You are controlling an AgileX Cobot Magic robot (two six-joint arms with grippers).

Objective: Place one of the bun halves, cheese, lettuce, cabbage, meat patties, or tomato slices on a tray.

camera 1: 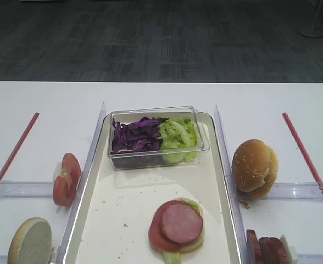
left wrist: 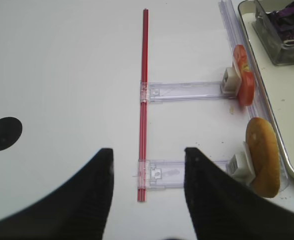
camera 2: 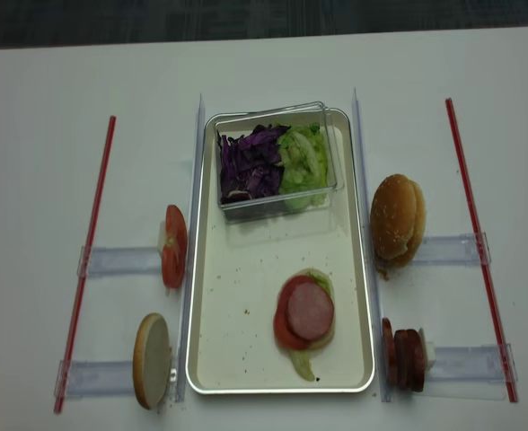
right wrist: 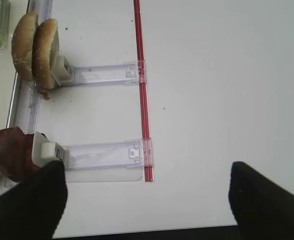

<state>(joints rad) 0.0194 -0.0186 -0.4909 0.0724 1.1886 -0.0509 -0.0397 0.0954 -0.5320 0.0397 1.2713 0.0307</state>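
The right gripper (right wrist: 147, 200), jaws spread wide and empty, hangs over bare table right of the tray (camera 2: 246, 359), with the upright meat patties (right wrist: 9, 152) just left of its left finger, nearer than the bun halves (right wrist: 37, 50).

Exterior high: set at the table's near edge, angled down and forward, fairly close, taking in the long cream-white metal-rimmed tray (camera 1: 150, 192) up to the dark carpet beyond. Realsense: almost straight overhead, further back, covering the same tray (camera 2: 246, 296) plus both thin red rods. Right wrist: low and close over the right side, looking down past black right gripper fingers (right wrist: 27, 200) at upright sesame bun halves (right wrist: 37, 47). Left wrist: mirrored on the left, looking past black left gripper fingers (left wrist: 207, 190) at the upright red tomato slice (left wrist: 243, 75). Tray shared by both high views.
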